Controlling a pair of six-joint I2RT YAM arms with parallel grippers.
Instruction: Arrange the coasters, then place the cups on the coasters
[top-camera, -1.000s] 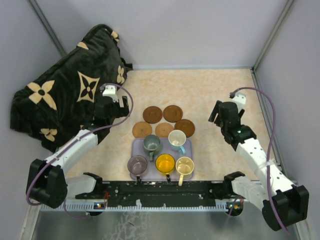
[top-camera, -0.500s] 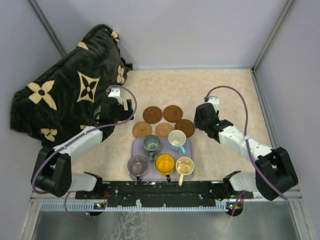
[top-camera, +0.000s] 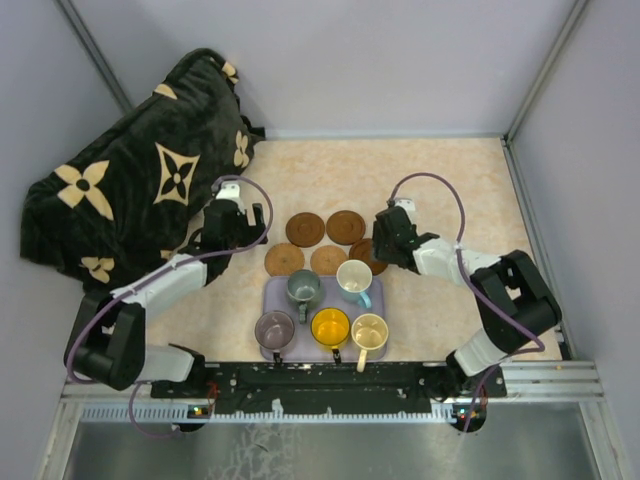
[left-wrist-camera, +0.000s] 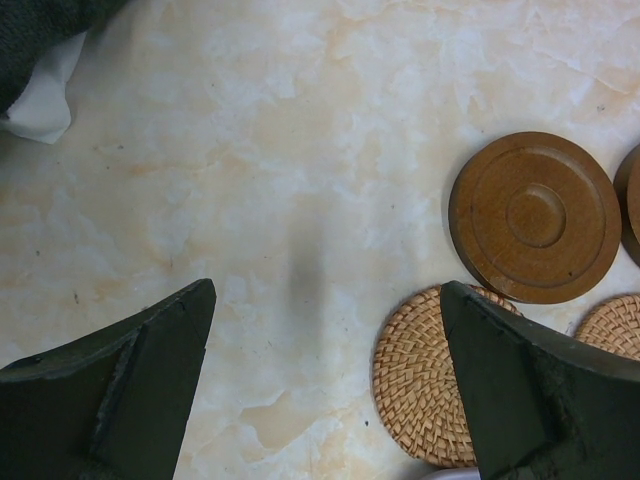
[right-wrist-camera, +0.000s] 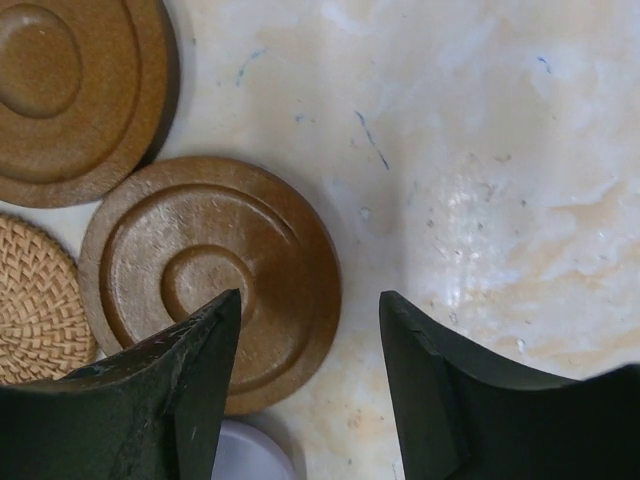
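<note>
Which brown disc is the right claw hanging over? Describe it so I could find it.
Find the lavender tray in front of the arms. Just beyond its far edge, the right-end coaster in a row of three lies below the open right gripper. It is smooth dark wood with turned rings, while its two woven neighbours are pale wicker.

The overhead camera is looking down from behind the arm bases, taking in the beige marbled tabletop (top-camera: 420, 180). Both wrist cameras are facing down at an angle, close: the left is framing a tan woven round coaster (left-wrist-camera: 420, 370), the right a dark brown ridged wooden coaster (right-wrist-camera: 200, 240), both patches also showing overhead.
</note>
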